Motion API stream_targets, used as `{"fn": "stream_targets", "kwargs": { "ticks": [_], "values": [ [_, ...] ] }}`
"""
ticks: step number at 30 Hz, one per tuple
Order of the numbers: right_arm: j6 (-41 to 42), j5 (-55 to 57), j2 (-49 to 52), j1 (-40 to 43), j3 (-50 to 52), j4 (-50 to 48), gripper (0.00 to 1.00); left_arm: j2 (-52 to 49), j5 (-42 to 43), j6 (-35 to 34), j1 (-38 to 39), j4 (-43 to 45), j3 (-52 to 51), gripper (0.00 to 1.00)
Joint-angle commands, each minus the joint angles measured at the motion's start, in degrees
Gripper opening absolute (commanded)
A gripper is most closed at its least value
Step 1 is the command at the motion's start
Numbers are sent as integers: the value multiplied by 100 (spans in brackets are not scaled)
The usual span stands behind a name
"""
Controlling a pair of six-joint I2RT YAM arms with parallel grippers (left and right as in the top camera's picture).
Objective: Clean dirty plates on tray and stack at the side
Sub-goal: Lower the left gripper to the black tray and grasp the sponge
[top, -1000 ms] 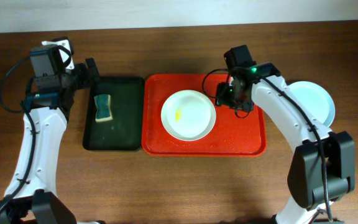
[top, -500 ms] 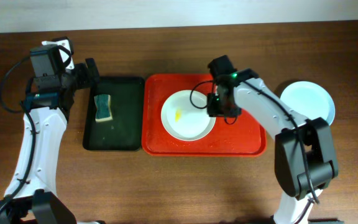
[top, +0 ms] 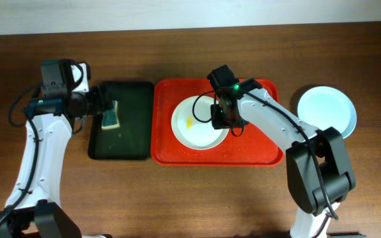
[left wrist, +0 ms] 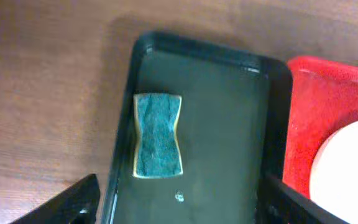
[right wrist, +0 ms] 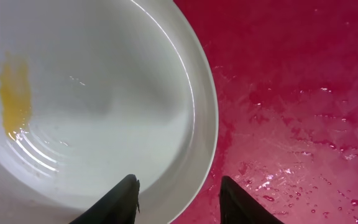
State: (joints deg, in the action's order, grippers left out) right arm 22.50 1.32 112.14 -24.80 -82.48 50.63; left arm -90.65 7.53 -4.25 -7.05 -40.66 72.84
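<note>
A white plate [top: 200, 125] with a yellow smear lies on the red tray [top: 263, 149]. My right gripper [top: 221, 119] is open and straddles the plate's right rim; in the right wrist view the rim [right wrist: 201, 124] runs between the fingertips [right wrist: 178, 202], one over the plate, one over the wet tray [right wrist: 291, 93]. A pale mint-blue plate [top: 327, 110] lies on the table at the right. My left gripper [left wrist: 173, 205] is open above the black tray, just short of the sponge [left wrist: 158, 134].
The black tray [top: 132, 142] lies left of the red tray and holds a green and yellow sponge [top: 110, 114]. In the left wrist view the black tray [left wrist: 229, 124] abuts the red tray [left wrist: 309, 112]. The wooden table surrounds both.
My right gripper has moved left across the red tray to the white plate's right rim. My left arm has shifted slightly right over the black tray.
</note>
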Motion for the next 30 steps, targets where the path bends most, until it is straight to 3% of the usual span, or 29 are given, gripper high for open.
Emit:
{"fn": "stream_targets", "kwargs": {
  "ticks": [1,3,7,15,21,28,30],
  "values": [
    [20,155,-216,11,61,0,45,-262,-136,4,31,-17,-203,60],
    [20,155,-216,11,63,13,45,-452,-133,17,122,-2,-203,51],
    [22,155,-216,11,63,2,45,-874,-616,411,396,-337,-2,54],
    [20,160,-216,11,63,9,45,-2271,-691,411,439,-2286,2302,54],
    [20,240,-216,11,63,76,45,-2422,-695,411,428,-1956,2459,52],
    [20,238,-216,11,63,74,45,-2791,-715,409,428,-2057,2448,35],
    [20,240,-216,11,63,79,45,-2935,-758,409,428,-2111,2448,34]
  ]
}}
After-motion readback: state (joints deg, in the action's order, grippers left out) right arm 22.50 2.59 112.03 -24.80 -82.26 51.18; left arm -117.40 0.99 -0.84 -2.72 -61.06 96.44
